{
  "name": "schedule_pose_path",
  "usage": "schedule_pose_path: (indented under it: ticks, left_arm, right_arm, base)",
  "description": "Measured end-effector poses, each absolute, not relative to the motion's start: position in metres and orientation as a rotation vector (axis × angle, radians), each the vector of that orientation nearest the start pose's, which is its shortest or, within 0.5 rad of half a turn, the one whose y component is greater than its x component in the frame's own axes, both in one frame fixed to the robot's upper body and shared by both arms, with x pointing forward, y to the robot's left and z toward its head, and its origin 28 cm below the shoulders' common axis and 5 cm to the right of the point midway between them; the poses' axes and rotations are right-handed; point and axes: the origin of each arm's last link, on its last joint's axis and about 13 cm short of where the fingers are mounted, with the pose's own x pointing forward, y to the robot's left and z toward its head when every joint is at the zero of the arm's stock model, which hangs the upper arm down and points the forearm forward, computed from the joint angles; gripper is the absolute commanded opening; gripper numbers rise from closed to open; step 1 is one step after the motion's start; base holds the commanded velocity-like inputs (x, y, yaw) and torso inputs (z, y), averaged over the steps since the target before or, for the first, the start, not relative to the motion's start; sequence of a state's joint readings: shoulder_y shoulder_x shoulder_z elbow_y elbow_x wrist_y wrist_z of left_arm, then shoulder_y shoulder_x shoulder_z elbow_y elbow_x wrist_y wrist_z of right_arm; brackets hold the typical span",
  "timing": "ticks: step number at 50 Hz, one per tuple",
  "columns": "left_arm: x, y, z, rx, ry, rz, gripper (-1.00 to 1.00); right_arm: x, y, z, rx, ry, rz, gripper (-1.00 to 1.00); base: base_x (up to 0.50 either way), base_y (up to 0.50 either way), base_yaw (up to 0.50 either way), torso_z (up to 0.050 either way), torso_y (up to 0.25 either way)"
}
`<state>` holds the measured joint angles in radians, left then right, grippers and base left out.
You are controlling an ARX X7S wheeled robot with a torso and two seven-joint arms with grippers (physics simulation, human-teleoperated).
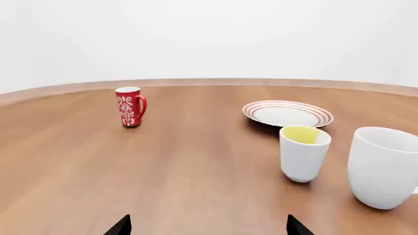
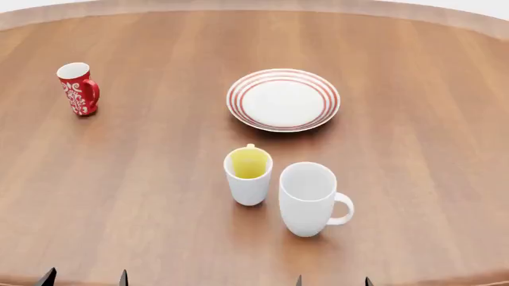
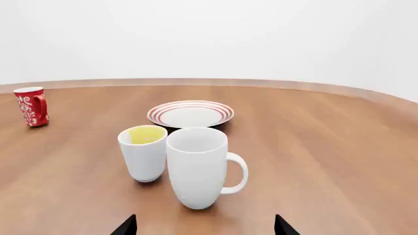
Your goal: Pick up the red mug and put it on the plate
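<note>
Red mug (image 2: 78,88) upright on table (image 2: 143,179), far left — well apart from plate (image 2: 283,99). Left claw (image 2: 84,279), right claw (image 2: 332,281) both spread, holding nothing.

Red mug (image 2: 78,88) far left — plate (image 2: 283,99) centre, well apart.

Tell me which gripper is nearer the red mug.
Left. The left gripper sits at the table's near edge, below the red mug on the left side. The right gripper is farther right, in front of the two white mugs.
</note>
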<state>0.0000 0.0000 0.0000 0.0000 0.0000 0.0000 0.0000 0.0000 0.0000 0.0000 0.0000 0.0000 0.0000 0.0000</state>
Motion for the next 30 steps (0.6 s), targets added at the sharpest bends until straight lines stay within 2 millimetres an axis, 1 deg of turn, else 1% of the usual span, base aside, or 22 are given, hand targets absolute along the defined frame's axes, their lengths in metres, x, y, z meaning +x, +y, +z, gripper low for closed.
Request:
schedule_pose_path:
  ticks: [16, 18, 30]
  left_arm:
    - [0.2116, 0.2056, 0.0133, -0.007, 0.015, -0.01, 1.0]
    - [0.2087, 0.2103, 0.0129, -0.007, 0.008, -0.016, 1.0]
    - [0.2121, 0.2048, 0.0099, 0.006, 0.047, -0.007, 1.0]
  right_arm:
    - [0.2097, -0.0957, 0.014, 0.008, 0.008, 0.01, 1.0]
    - [0.2063, -0.0936, 0.0118, -0.01, 0.008, 0.017, 1.0]
    - [0.2094, -0.0943, 0.0139, -0.015, 0.013, 0.015, 1.0]
  base:
    - [0.0, 0.0, 0.0, 0.0, 0.0]
    - [0.0, 0.0, 0.0, 0.0, 0.0]
    - [0.0, 0.0, 0.0, 0.0, 0.0]
